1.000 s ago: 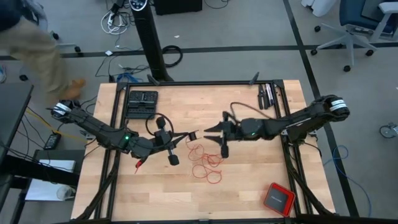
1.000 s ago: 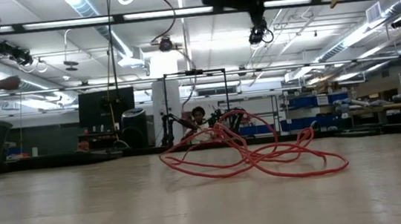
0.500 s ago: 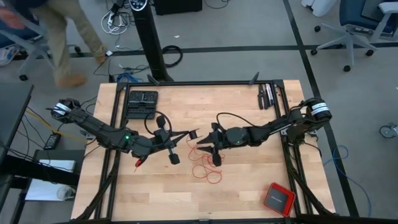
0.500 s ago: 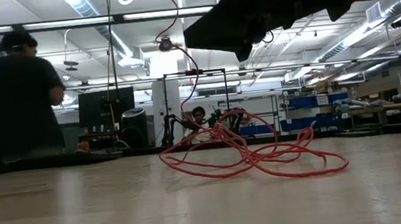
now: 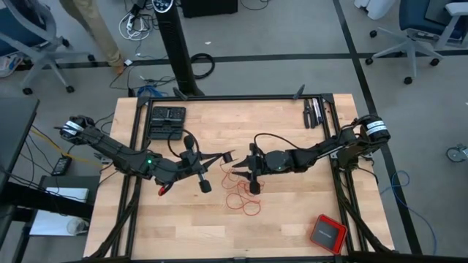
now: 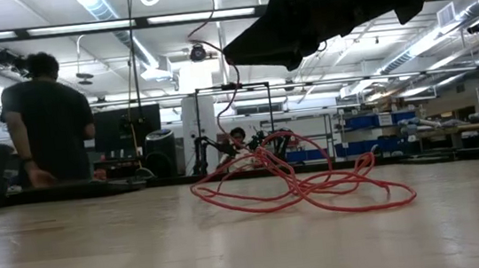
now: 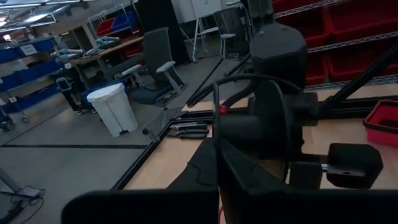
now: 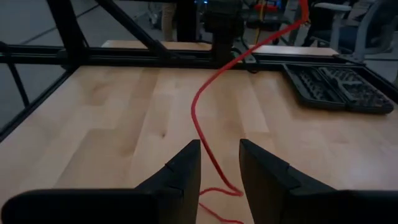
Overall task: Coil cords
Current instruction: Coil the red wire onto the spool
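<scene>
The red cord [image 5: 241, 193] lies in loose loops [image 6: 298, 186] on the wooden table's middle. One strand [image 6: 227, 82] rises from the loops to my left gripper [image 5: 228, 156], which is shut and held level above them, pointing toward the table's right. My right gripper [image 5: 235, 168] faces it from the right, lower and slanting down. It is open, and its two fingers stand on either side of the rising strand [image 8: 198, 112]. I cannot tell whether they touch the strand. My left gripper is shut on a small black piece on the red cord, its fingers level and coming from the table's left. A single strand [image 8: 214, 68] hangs from it, slack and curving, down to the loops, which rest on the table.
A black socket case [image 5: 167, 121] lies at the far left of the table and dark tools [image 5: 314, 111] at the far right. A red square box [image 5: 327, 234] sits near the front right corner. A person [image 6: 46, 119] stands beyond the table.
My right gripper has gone down and toward the table's left, closing in on my left gripper, then stopped with its fingers around the rising strand. The loops on the table lie as before.
</scene>
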`<state>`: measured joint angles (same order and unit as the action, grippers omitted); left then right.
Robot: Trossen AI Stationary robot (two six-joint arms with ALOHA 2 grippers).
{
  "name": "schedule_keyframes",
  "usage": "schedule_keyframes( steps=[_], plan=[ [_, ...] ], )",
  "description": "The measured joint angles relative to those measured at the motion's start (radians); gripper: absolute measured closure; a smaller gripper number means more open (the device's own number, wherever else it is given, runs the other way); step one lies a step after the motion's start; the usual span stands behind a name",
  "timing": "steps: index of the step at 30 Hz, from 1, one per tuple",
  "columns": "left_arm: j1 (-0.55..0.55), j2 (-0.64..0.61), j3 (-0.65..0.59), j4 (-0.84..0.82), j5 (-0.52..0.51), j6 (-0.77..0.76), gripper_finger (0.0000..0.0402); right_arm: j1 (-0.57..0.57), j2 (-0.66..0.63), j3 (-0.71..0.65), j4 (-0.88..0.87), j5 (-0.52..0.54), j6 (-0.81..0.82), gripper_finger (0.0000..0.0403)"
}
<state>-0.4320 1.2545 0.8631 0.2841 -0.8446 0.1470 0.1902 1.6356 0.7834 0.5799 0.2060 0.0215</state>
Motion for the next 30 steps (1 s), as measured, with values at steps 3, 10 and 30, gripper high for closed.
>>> schedule_keyframes(
  steps=[3, 10, 30],
  plan=[
    [0.0, 0.0, 0.0, 0.021, 0.0, 0.002, 0.0401, 0.0, 0.0, 0.0, 0.0, 0.0, -0.018, 0.0296],
    [0.0, 0.0, 0.0, 0.06, -0.001, 0.004, 0.0401, -0.001, 0.0, 0.0, -0.004, 0.002, -0.033, 0.0306],
    [0.007, 0.0, 0.0, 0.088, -0.014, 0.032, 0.0401, -0.003, -0.009, 0.0, -0.084, 0.126, -0.04, 0.04]
  ],
)
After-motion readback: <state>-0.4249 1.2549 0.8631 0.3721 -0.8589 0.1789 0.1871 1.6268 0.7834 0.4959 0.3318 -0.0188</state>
